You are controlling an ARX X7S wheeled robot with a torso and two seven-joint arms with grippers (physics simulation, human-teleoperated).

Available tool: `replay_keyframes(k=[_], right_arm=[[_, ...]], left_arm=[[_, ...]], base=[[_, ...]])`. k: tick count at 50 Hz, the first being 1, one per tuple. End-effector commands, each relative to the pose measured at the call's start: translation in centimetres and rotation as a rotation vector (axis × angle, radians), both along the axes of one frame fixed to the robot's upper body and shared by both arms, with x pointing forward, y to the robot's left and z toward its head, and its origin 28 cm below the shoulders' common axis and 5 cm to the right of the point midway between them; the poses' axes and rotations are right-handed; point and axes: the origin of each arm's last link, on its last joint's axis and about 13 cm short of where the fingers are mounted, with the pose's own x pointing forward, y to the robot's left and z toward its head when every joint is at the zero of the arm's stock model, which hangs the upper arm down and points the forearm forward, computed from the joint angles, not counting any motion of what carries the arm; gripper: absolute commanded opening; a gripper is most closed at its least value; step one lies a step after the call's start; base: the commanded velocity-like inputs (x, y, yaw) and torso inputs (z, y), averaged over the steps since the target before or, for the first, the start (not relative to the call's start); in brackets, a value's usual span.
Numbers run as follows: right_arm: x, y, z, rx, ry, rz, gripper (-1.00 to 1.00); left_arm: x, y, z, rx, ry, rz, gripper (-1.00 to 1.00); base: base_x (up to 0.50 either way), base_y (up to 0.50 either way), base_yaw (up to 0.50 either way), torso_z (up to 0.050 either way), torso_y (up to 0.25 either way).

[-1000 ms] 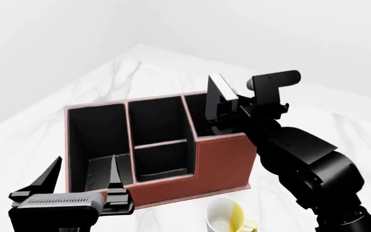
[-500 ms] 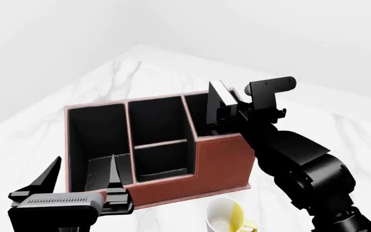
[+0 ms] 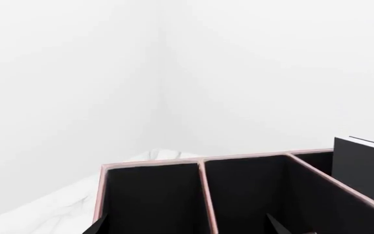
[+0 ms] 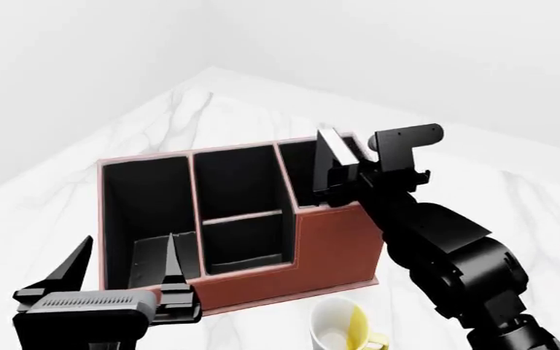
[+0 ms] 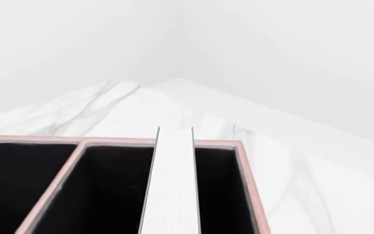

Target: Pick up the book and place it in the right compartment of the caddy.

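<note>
Sitting nearest the head camera, low at the left, is the left gripper (image 4: 125, 273): fingers spread wide, nothing between them, hovering just in front of the caddy's wide low-fronted section. White-and-yellow mug (image 4: 343, 329) stands on the marble table (image 4: 212, 117), just in front of the caddy's base plate, toward its right end.

Caddy (image 4: 334, 244) next: reddish-brown, black inside, 4 sections, stepped front. Left wrist view shows its pale rim (image 3: 200, 160) and black interior.

Right gripper (image 4: 343, 182) is over the right compartment (image 4: 300, 171), clamped on the book (image 4: 337, 149). Book is about upright, lower part already below the compartment rim; upper part stands above it. Can't tell if its lower edge touches the floor.

Right wrist view: white page edges of the book (image 5: 172, 185) run straight down between the compartment's side walls (image 5: 249, 185), with black gaps on both sides, not touching either wall there.

Beyond the caddy, table runs to a far corner against plain white walls.
</note>
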Motion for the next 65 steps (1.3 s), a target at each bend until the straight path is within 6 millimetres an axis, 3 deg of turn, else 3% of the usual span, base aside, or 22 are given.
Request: replay_keyframes(k=[1, 64, 65], right_arm=[[0.3, -0.1, 0.2, -0.040, -0.042, -0.003, -1.00], [0.7, -0.2, -1.0, -0.049, -0.015, -0.009, -1.00], [0.6, -0.2, -1.0, -0.045, -0.013, -0.002, 1.00]], left_arm=[[0.0, 0.0, 0.0, 0.000, 0.000, 0.000, 1.00], [-0.1, 0.0, 0.0, -0.003, -0.001, 0.000, 1.00], [-0.1, 0.0, 0.0, -0.003, 0.000, 0.000, 1.00]], base=[[0.00, 0.00, 0.00, 0.000, 0.000], [0.00, 0.00, 0.00, 0.000, 0.000], [0.00, 0.00, 0.00, 0.000, 0.000]])
